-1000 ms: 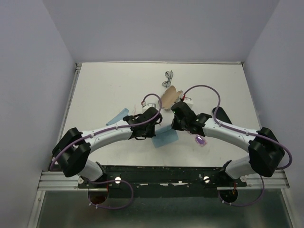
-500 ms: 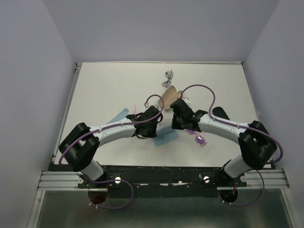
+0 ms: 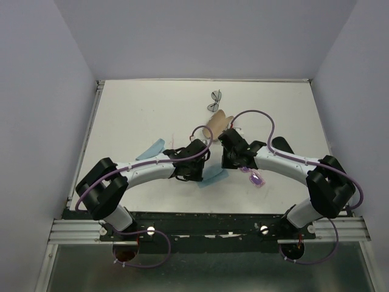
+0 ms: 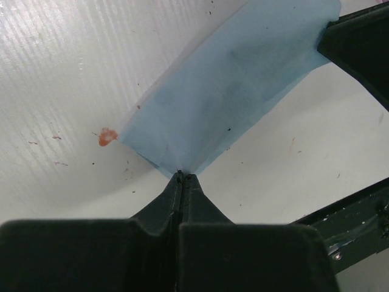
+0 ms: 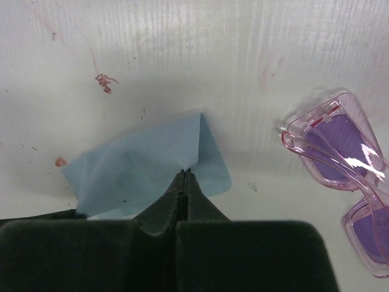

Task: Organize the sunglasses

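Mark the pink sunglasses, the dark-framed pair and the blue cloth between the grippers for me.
pink sunglasses (image 5: 339,149): right wrist view, upper purple lens.
dark-framed sunglasses (image 3: 215,100): top view, middle of the pair.
blue cloth (image 4: 237,85): left wrist view, centre of the sheet.

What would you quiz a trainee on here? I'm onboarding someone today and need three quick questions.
1. True or false: the left pincer and the right pincer are both shut on one blue cloth.
2. The pink sunglasses lie: A) on the bare table, B) in a pincer, C) on top of the cloth.
3. Fill in: the second pair, beyond the beige pouch, has a ____ frame.
Key: 1 true; 2 A; 3 dark.
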Controlling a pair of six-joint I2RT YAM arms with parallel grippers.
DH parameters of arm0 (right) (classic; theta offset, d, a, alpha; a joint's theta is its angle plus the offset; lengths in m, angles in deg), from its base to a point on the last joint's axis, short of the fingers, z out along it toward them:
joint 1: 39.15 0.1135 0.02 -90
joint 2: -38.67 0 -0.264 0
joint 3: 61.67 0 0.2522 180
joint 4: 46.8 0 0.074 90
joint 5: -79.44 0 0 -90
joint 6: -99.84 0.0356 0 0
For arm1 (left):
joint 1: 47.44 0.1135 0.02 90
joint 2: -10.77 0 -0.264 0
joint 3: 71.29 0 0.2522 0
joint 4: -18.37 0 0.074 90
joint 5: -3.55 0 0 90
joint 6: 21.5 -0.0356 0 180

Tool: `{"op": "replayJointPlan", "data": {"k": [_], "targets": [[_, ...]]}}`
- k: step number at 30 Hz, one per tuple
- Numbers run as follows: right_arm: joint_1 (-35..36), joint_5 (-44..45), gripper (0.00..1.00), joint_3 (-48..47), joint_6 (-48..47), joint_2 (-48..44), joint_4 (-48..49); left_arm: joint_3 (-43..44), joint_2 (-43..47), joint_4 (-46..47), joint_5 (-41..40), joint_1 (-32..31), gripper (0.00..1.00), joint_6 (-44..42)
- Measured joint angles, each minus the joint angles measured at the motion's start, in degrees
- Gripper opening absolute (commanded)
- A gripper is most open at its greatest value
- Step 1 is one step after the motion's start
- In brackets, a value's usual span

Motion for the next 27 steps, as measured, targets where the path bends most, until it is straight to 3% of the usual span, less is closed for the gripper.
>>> {"op": "replayJointPlan", "data": {"k": [21, 27], "targets": [[-0.07, -1.31, 0.02, 0.0, -0.98, 1.01, -2.05, 0.13, -3.15, -0.74, 1.03, -0.98, 0.0, -0.79], [-0.26, -1.44, 0.02, 0.02, -1.2, 1.95, -2.05, 0.22, -3.39, -0.74, 1.86, -1.2, 0.05, -0.83]]}}
